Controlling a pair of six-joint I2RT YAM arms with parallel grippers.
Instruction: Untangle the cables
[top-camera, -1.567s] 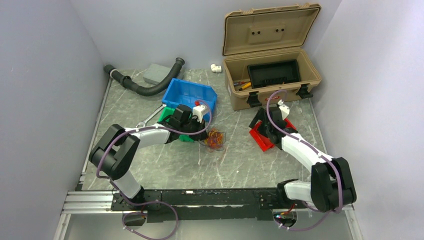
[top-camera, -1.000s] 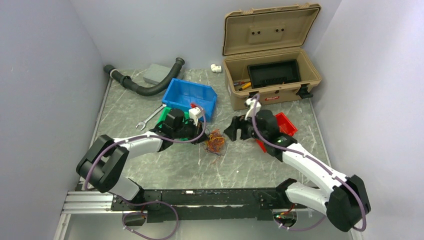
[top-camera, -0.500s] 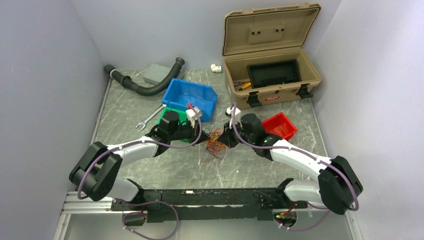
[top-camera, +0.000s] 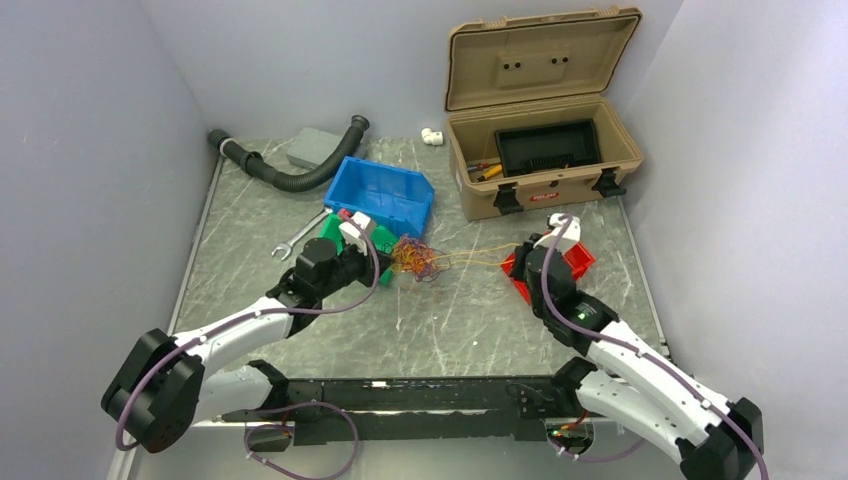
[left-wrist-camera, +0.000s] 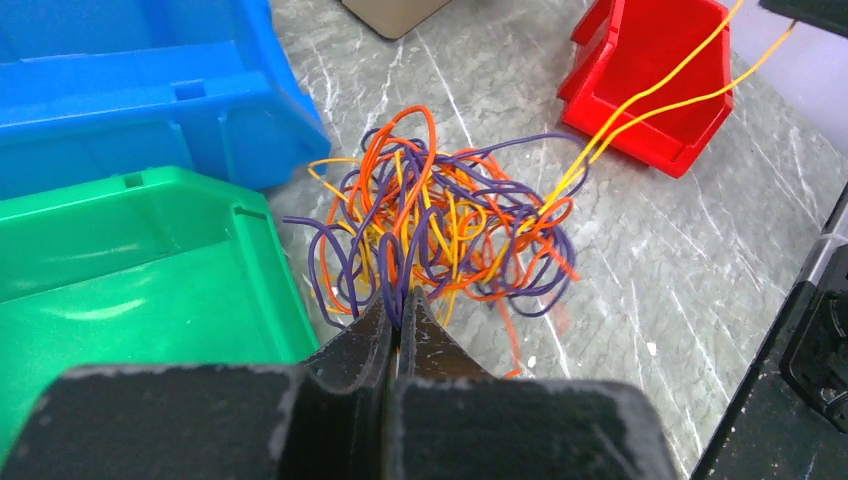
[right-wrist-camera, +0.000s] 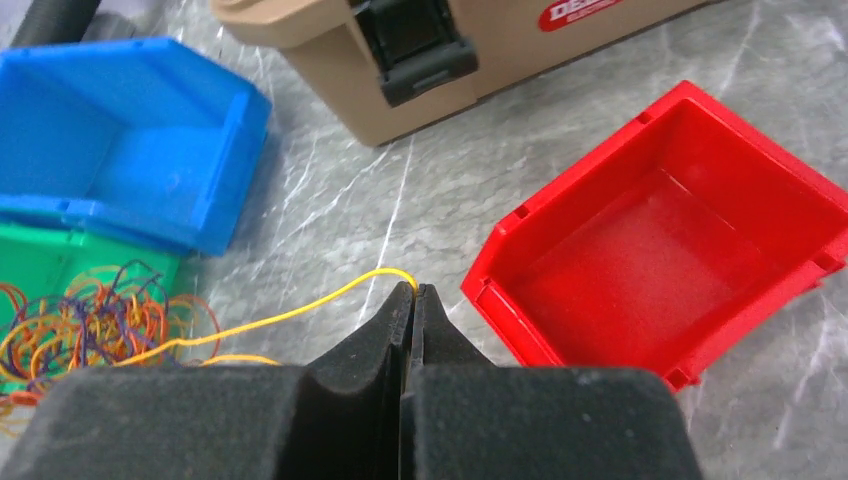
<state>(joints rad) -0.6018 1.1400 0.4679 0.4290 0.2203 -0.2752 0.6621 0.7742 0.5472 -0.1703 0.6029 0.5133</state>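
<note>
The cables (top-camera: 418, 260) are a small tangle of orange, yellow and purple wires held up beside the green bin (top-camera: 330, 228) and the blue bin (top-camera: 385, 190). My left gripper (left-wrist-camera: 402, 300) is shut on a few purple and orange strands at the near edge of the tangle (left-wrist-camera: 440, 225). My right gripper (right-wrist-camera: 414, 290) is shut on a single yellow strand (right-wrist-camera: 300, 312) beside the red bin (right-wrist-camera: 600, 152). That strand (top-camera: 480, 255) stretches taut from the tangle to the right gripper (top-camera: 518, 258).
An open tan toolbox (top-camera: 545, 150) stands at the back right. A black corrugated hose (top-camera: 290, 175), a grey block (top-camera: 313, 147) and a white fitting (top-camera: 431, 135) lie at the back. A wrench (top-camera: 295, 240) lies left of the green bin.
My right gripper shut on a yellow strand at the tangle and drew it right to the red bin. My left gripper pulled the tangle back and left toward the blue bin.
</note>
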